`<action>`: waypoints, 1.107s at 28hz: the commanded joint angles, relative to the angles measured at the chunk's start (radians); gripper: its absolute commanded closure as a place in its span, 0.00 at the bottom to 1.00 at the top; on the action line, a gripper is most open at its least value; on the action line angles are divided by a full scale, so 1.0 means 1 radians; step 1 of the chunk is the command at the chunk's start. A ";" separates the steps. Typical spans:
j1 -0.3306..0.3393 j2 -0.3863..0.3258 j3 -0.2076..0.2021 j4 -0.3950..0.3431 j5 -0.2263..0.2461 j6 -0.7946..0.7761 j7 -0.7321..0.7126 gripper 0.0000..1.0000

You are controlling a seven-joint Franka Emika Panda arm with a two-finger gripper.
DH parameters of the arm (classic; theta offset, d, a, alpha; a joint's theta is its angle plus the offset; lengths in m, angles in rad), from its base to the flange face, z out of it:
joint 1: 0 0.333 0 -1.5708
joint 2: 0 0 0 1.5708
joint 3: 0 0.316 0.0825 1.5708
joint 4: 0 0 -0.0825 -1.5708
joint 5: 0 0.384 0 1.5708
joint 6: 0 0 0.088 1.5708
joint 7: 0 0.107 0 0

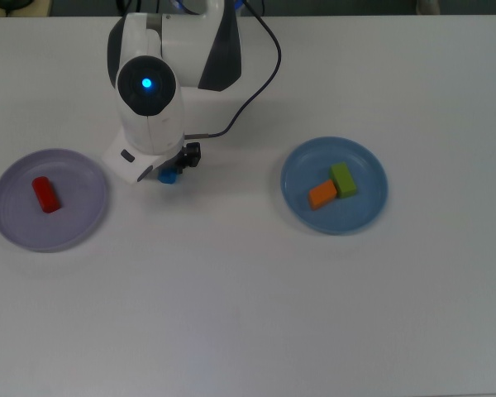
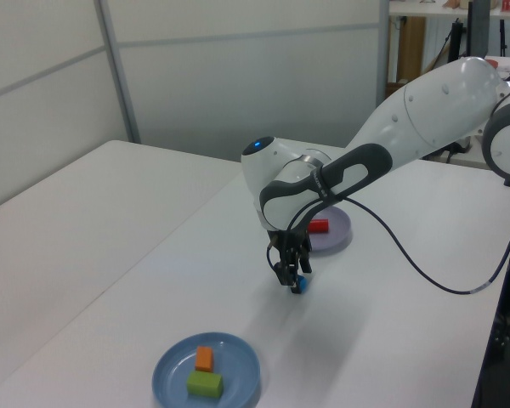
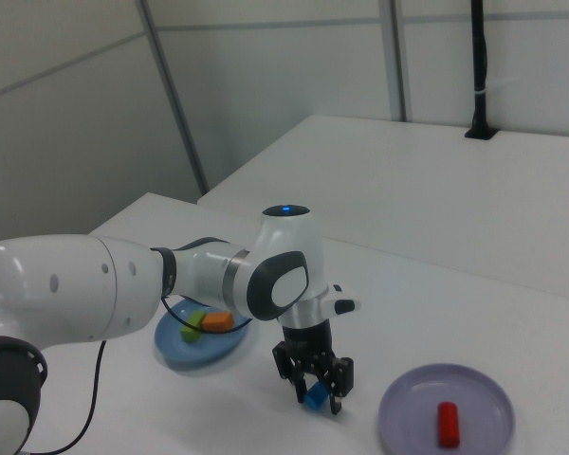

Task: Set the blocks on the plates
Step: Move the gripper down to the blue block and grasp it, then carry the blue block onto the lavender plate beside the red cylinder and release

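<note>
Fingers of the black two-finger gripper (image 3: pixel 315 393) stand down at the small blue toy block (image 3: pixel 314 399), one on each side of it in the right view, with the block low between them near the tips. They are spread at least as wide as the block; whether they press it cannot be told. The block sits at the white table (image 1: pixel 248 298), between the two plates and nearer the lavender one. In the top view only a corner of the blue block (image 1: pixel 167 175) shows, just under the white arm's wrist, and the gripper (image 1: pixel 178 165) is mostly hidden by the arm. In the left view the gripper (image 2: pixel 291 279) reaches straight down and the blue block (image 2: pixel 299 285) peeks out at its tips.

The round pale lavender plastic plate (image 1: pixel 74 223) lies at the top view's left and carries the red cylinder-like block (image 1: pixel 45 194). The round blue plastic plate (image 1: pixel 355 219) lies at the top view's right, well apart from the gripper, and holds the orange rectangular block (image 1: pixel 322 195) and the green rectangular block (image 1: pixel 343 179), touching each other.
</note>
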 commanded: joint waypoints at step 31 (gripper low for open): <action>-0.213 0.073 -0.041 0.173 -0.026 0.067 -0.155 0.95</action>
